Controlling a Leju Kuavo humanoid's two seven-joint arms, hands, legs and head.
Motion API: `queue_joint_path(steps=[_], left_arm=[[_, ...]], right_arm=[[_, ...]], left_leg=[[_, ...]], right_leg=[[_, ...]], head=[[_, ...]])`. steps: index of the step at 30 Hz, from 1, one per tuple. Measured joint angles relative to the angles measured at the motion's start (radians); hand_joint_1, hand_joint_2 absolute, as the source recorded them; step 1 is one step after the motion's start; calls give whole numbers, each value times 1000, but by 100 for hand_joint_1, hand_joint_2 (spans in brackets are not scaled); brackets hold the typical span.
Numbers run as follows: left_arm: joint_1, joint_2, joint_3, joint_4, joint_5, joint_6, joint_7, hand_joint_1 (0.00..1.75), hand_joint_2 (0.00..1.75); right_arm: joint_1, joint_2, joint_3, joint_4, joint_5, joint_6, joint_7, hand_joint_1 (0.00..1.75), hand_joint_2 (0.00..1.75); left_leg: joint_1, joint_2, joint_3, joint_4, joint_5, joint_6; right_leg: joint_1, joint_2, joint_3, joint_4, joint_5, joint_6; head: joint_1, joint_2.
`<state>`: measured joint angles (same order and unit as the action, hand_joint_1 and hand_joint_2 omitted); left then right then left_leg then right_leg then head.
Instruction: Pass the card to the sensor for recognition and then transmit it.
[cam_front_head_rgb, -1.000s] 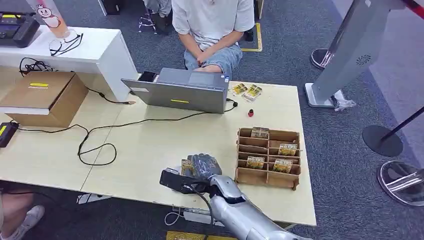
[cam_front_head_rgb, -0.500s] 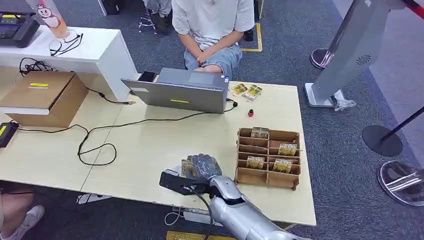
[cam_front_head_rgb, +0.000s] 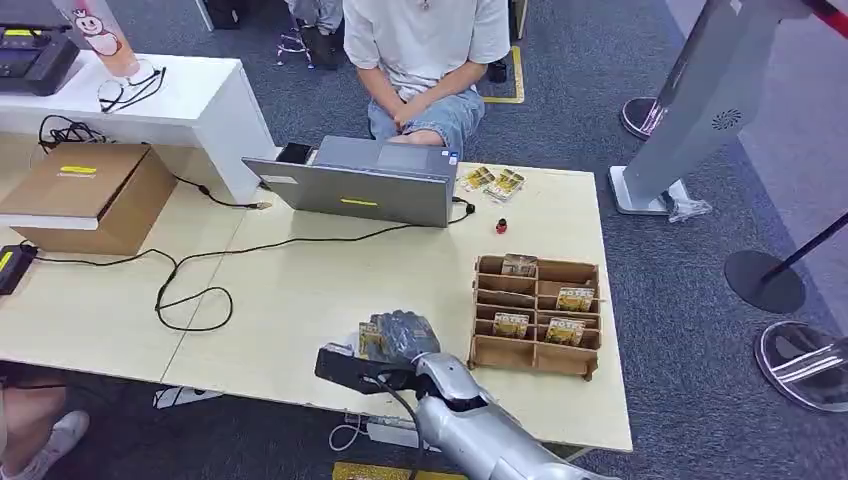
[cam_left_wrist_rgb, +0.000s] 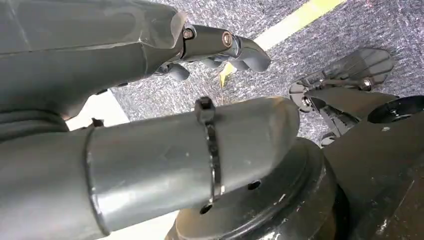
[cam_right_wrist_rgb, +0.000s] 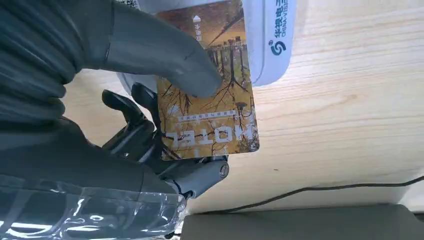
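My right hand (cam_front_head_rgb: 400, 333) hovers low over the near edge of the wooden table (cam_front_head_rgb: 300, 290), pinching a brown and yellow hotel card (cam_front_head_rgb: 371, 339) between thumb and fingers. In the right wrist view the thumb (cam_right_wrist_rgb: 165, 55) presses on the card (cam_right_wrist_rgb: 210, 120), which lies flat just above a white rounded sensor (cam_right_wrist_rgb: 272, 45) on the tabletop and overlaps its edge. My left hand (cam_left_wrist_rgb: 225, 45) hangs beside my body over grey carpet, fingers loosely apart and holding nothing.
A wooden card rack (cam_front_head_rgb: 538, 315) with several cards stands just right of my right hand. Farther back are a grey laptop (cam_front_head_rgb: 365, 185), loose cards (cam_front_head_rgb: 495, 182) and a seated person (cam_front_head_rgb: 425, 50). A black cable (cam_front_head_rgb: 190, 290) and a cardboard box (cam_front_head_rgb: 90, 195) lie left.
My right hand has shifted slightly left and nearer with the card still in it. Nothing else has moved.
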<state>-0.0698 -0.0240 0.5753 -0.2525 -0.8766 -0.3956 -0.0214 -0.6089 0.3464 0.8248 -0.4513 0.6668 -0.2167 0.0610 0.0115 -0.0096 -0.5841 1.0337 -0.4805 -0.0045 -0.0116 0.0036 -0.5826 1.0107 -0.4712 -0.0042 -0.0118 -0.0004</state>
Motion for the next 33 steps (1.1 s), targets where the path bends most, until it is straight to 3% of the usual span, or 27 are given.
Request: queue_joint_path(steps=[26, 33], left_arm=[[4, -6, 0, -14, 15, 3, 2, 0, 0], [10, -7, 0, -19, 15, 3, 2, 0, 0]], right_arm=[[0, 9, 24, 5, 10, 26, -3, 175, 175], [0, 9, 24, 2, -23, 22, -44, 175, 175]], left_leg=[[0, 0, 0, 0, 0, 0], [0, 0, 0, 0, 0, 0]], right_leg=[[0, 0, 0, 0, 0, 0], [0, 0, 0, 0, 0, 0]], head=[[0, 0], [0, 0]])
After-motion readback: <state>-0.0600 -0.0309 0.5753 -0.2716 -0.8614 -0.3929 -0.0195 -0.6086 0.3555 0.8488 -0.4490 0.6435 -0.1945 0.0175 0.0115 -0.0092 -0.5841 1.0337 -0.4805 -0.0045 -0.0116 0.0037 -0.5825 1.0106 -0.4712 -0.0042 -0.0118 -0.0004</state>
